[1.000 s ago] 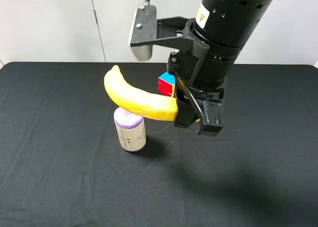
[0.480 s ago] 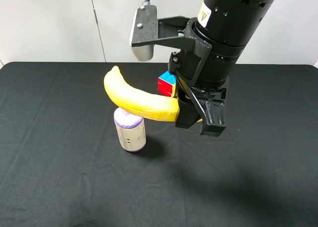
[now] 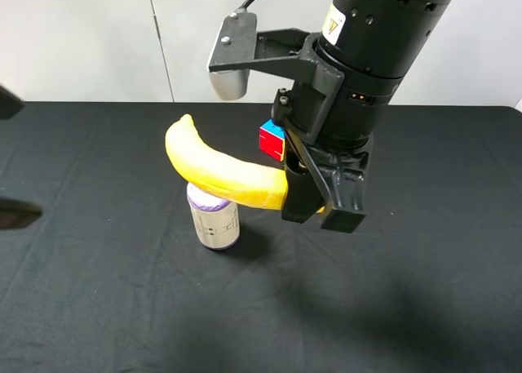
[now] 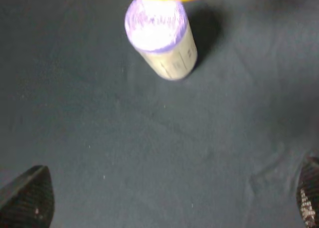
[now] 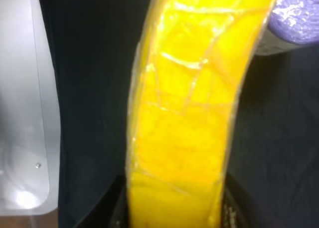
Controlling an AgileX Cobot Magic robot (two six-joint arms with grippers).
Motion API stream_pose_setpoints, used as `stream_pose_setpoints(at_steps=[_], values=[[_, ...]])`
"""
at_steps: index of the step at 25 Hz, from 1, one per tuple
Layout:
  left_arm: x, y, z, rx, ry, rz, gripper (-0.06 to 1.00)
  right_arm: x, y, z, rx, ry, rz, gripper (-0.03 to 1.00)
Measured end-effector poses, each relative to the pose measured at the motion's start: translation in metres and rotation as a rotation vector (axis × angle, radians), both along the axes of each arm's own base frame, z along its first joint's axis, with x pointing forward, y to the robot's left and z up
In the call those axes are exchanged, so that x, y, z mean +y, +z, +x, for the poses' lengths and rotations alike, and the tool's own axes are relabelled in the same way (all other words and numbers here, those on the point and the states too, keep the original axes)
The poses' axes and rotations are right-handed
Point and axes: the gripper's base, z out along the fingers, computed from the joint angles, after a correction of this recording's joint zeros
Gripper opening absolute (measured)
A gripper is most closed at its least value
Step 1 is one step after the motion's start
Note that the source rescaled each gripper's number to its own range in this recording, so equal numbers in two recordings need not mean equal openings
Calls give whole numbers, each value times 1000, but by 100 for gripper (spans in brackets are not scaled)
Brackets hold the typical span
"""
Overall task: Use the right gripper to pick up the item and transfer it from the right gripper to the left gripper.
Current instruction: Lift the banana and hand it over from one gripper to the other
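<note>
The banana [image 3: 220, 170] hangs mid-frame, clamped in the right gripper [image 3: 320, 207]; next, the wide-open left gripper [image 4: 167, 198] should close on its free end.

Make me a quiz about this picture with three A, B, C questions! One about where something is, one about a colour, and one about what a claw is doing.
1. Where is the banana?
A) flat on the table
B) up in the air, in the right claw
C) inside the can

2. What colour is the can's top?
A) purple
B) green
C) red

3. What is the left claw doing?
A) squeezing the banana
B) squeezing the can
C) open, holding nothing

Answers:
1 B: the right claw grips one end and the rest sticks out above the can.
2 A: the high view and the left wrist view both show a purple top.
3 C: its fingertips are far apart, with only table between them.
</note>
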Motion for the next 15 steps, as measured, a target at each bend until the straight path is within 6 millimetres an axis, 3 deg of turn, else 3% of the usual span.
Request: stream_pose_setpoints(at_steps=[9, 15], values=[[-17, 9, 4, 114, 150, -302, 96, -2, 11, -2, -45, -13, 57, 0], [-20, 4, 8, 222, 315, -423, 96, -2, 11, -1, -51, -15, 65, 0]])
